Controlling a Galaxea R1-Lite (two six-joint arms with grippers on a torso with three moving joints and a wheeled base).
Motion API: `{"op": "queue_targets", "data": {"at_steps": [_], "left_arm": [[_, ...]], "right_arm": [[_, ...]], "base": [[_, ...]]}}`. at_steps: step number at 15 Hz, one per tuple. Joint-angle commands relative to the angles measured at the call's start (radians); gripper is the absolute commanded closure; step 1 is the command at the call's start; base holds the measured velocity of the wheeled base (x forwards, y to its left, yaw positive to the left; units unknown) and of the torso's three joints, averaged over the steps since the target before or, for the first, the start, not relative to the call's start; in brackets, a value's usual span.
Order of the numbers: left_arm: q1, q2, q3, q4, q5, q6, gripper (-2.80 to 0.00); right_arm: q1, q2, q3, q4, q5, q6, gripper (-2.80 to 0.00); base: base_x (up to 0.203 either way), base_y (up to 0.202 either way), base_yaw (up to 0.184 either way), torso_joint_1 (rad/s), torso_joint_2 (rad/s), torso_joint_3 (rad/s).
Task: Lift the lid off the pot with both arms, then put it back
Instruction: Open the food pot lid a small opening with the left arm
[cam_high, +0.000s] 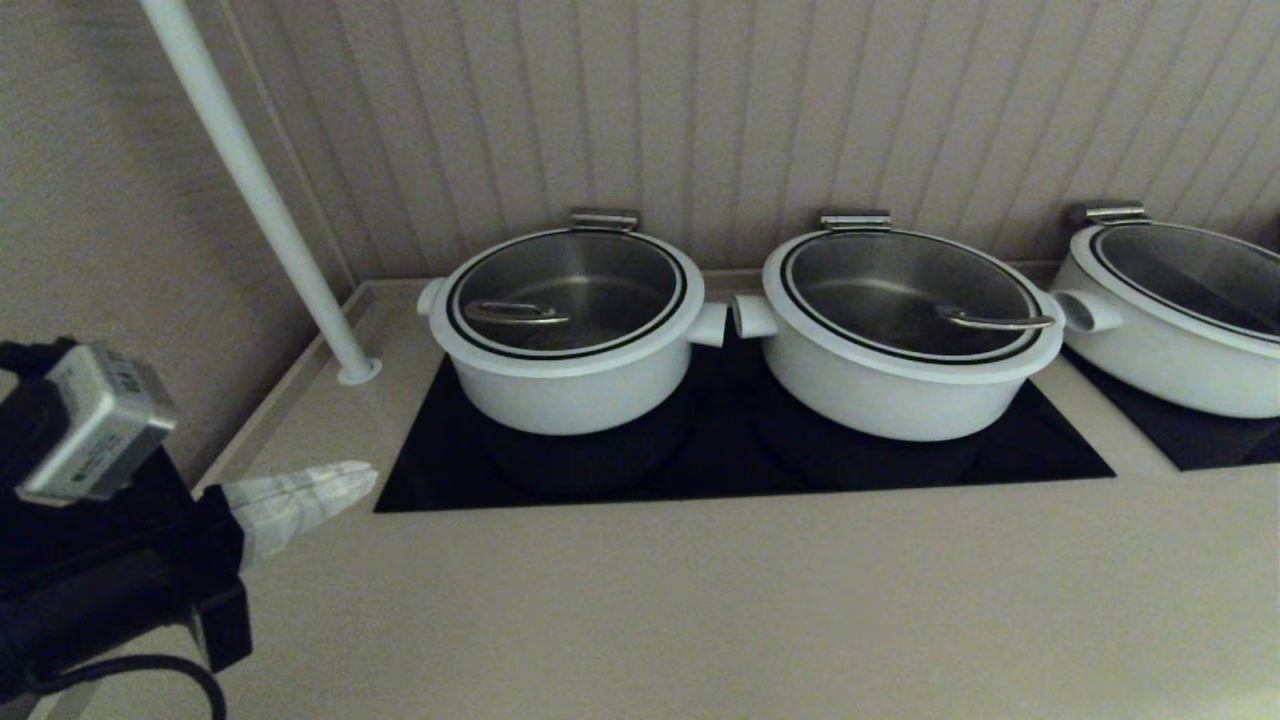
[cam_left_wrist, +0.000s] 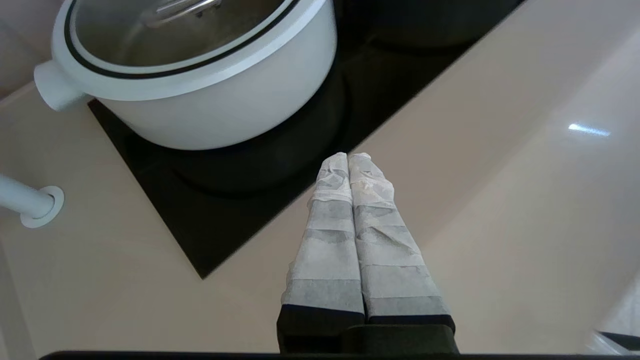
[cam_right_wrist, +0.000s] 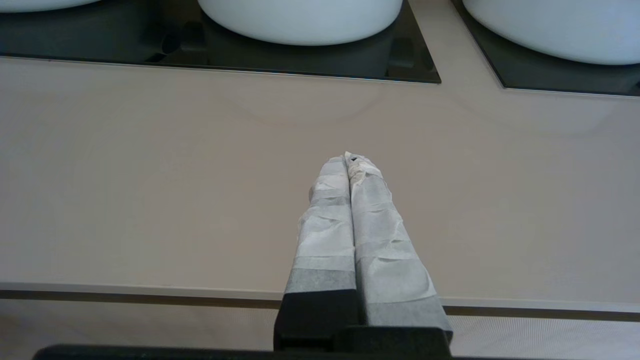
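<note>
Three alike low white pots stand in a row, each with its glass lid on: the left pot (cam_high: 570, 390) with its lid (cam_high: 565, 290), the middle pot (cam_high: 880, 400) with its lid (cam_high: 905, 290), and the right pot (cam_high: 1170, 370). I cannot tell which is the task's pot. My left gripper (cam_high: 365, 475) is shut and empty, over the counter to the front left of the left pot (cam_left_wrist: 225, 110). My right gripper (cam_right_wrist: 347, 157) is shut and empty, low over the counter near its front edge, facing the middle pot (cam_right_wrist: 300, 20). It is out of the head view.
The pots sit on black cooktop panels (cam_high: 740, 450) set into a beige counter (cam_high: 700, 600). A white pole (cam_high: 270, 210) rises from the counter's back left corner. A ribbed wall runs close behind the pots. The counter's front edge (cam_right_wrist: 150, 290) lies below the right gripper.
</note>
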Motion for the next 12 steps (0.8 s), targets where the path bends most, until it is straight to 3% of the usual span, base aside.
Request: {"op": "queue_targets", "data": {"at_steps": [1, 6, 12], "left_arm": [[-0.001, 0.114, -0.005, -0.057, 0.002, 0.004, 0.00], [-0.001, 0.290, -0.053, -0.225, 0.040, -0.003, 0.00], [-0.002, 0.428, -0.114, -0.304, 0.051, -0.007, 0.00]], "right_arm": [[0.000, 0.000, 0.000, -0.001, 0.000, -0.002, 0.00], [0.000, 0.000, 0.000, 0.000, 0.001, -0.002, 0.00], [0.000, 0.000, 0.000, 0.000, 0.001, -0.002, 0.00]], "base": [[0.000, 0.000, 0.000, 0.000, 0.00, 0.000], [0.000, 0.000, 0.000, 0.000, 0.00, 0.000], [0.000, 0.000, 0.000, 0.000, 0.00, 0.000]]}}
